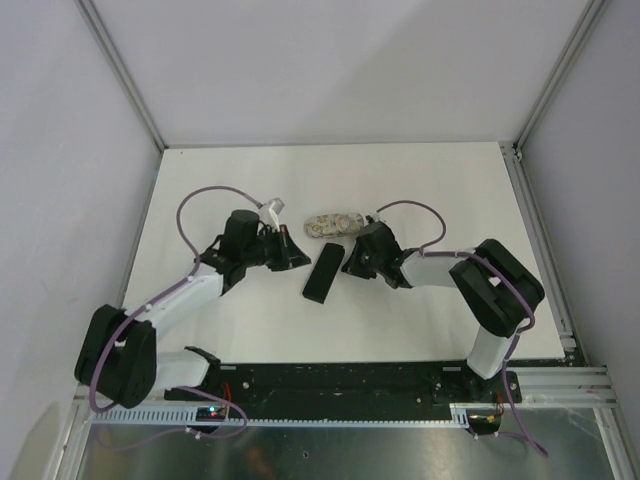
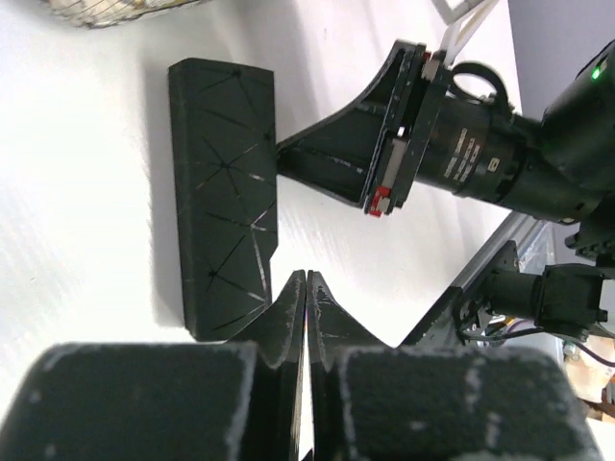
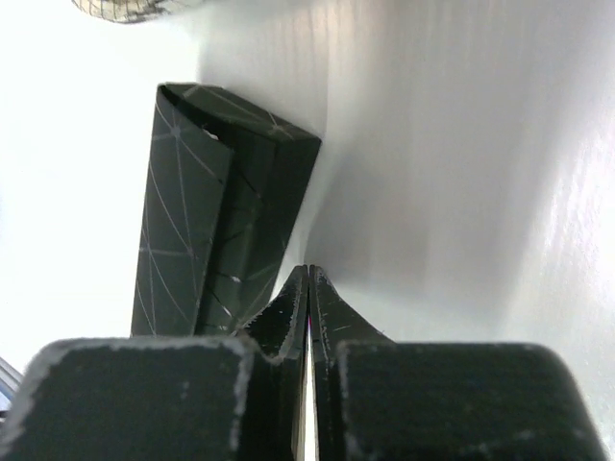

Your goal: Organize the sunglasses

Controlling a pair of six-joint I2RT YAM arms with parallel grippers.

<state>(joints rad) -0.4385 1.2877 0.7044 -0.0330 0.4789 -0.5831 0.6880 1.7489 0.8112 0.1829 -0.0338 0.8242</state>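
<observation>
"Standing over the table [image 1: 430,200], what do you make of the left gripper [image 2: 306,280]?"

"Pinched right together. The two fingers meet along one thin line and there is nothing between them. It sits well above the white top, its tips close by the black case [image 1: 322,272]. They do not touch it."

"And the right gripper [image 3: 307,274]?"

"Same story: closed tight, tip against tip, holding nothing. It comes in from the opposite side. From the left wrist camera its tips sit right at a long edge of that black case, but I cannot say if there is contact there."

"How does the case lie?"

"Flat on the table, between the two grippers. It's a long, folded-looking thing with thin pale lines crossing its dark surface. From above it runs at a slant, its far end pointing toward the beige patterned case [image 1: 332,224]."

"Where is that one?"

"Just beyond the black case, on the side away from the arm bases. The two are near each other but apart."

"And the sunglasses?"

"Where they are I cannot tell. I can't pick out either pair from above or from either wrist."
</observation>
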